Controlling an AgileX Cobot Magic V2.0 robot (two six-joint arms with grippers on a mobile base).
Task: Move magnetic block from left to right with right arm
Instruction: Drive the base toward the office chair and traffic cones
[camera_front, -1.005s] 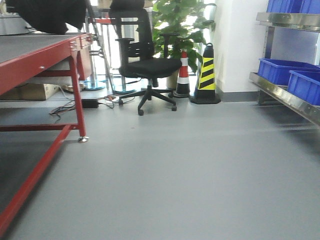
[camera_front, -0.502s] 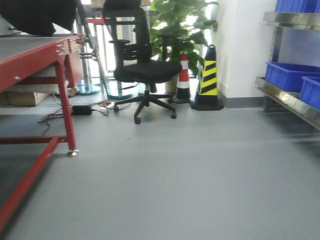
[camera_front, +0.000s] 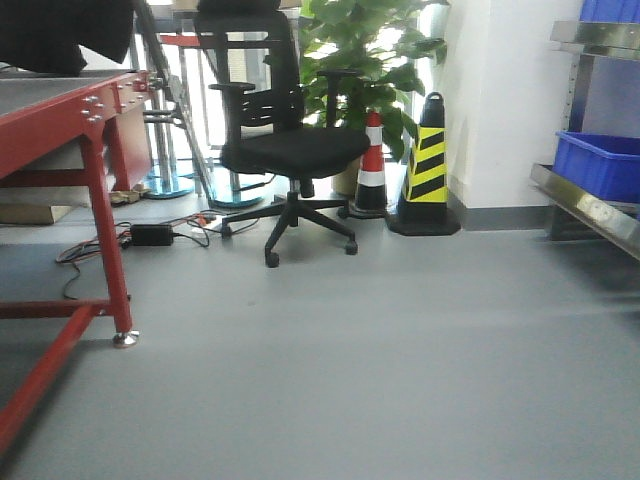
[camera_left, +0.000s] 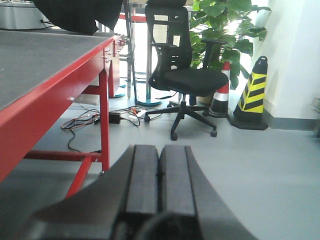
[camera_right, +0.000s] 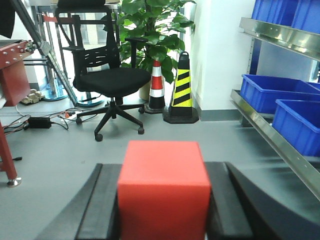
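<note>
Everything in the front view has spread outward and grown a bit compared with a second ago: the red-framed tabletop is now mostly off the left edge, the office chair looks nearer, and only one blue bin is left on the right, so I'd say the base is rolling forward. The red block isn't on any surface. It's pinched in the right gripper, fingers snug against both sides, hanging over the bare floor. The left gripper is squeezed flat together with nothing in it. My read is that this is the carry leg of the move. Keep the squeeze steady, hold the arm level while the base travels, and don't let go until there's actually a surface under the block, because no drop-off spot is visible yet. A smooth little block could slip if the arm jerks. Count-wise: one block, one chair, one plant, two cones (a red-and-white cone and a black-and-yellow cone), and two bins on the lower shelf in the right wrist view, plus more up top that are cut off.
</note>
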